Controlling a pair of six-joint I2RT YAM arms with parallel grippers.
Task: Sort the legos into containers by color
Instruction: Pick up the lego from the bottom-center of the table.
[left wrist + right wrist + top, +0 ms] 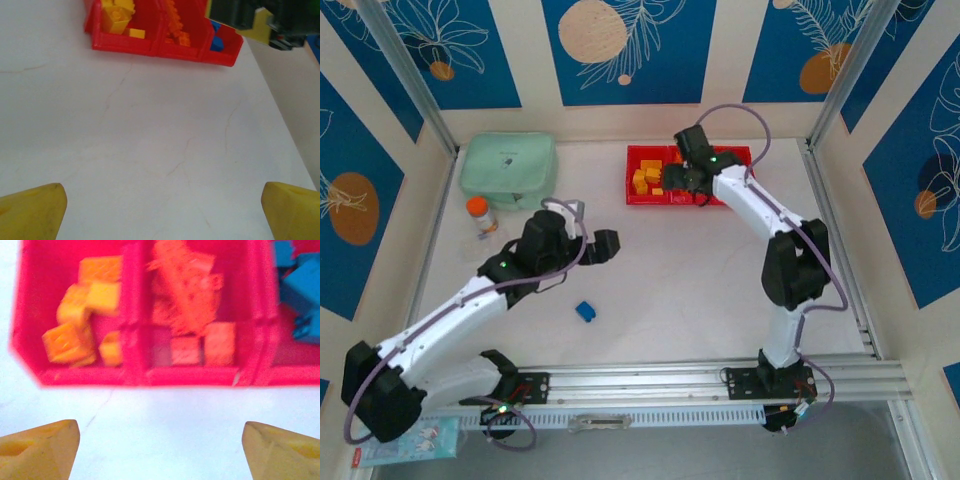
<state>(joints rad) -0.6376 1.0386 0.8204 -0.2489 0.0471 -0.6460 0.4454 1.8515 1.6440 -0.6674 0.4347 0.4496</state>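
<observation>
Nearly all the legos sit in the containers (pixel 642 199), the red row along the far edge of the bench (pixel 700 290), right of centre, its long axis running left to right. From the right wrist I read yellow pieces (pixel 80 315) in the left bin, orange pieces (pixel 187 295) in the middle and blue pieces (pixel 300 290) in the right.

One blue brick (pixel 585 311) lies loose on the bench, toward the near edge and a little left of centre, well apart from the bins. I judge the sorting to be at its last pick.

My left pincer (pixel 605 245) hovers over open bench just beyond that brick. Its yellow fingers (pixel 35 207) stand wide apart with nothing between them. The right pincer (pixel 682 180) hangs above the bins, jaws spread and empty.

The left arm is nearer, so I would draw it back toward the near edge and lower it over the brick. Then I'd close and carry the brick to the right-hand bin. The right arm is moving over the middle of the row and would have to clear first.

The brick looks turned slightly off square to the bench edges. It is too small in the top view for me to name its long axis, so I would check from the wrist before closing.
</observation>
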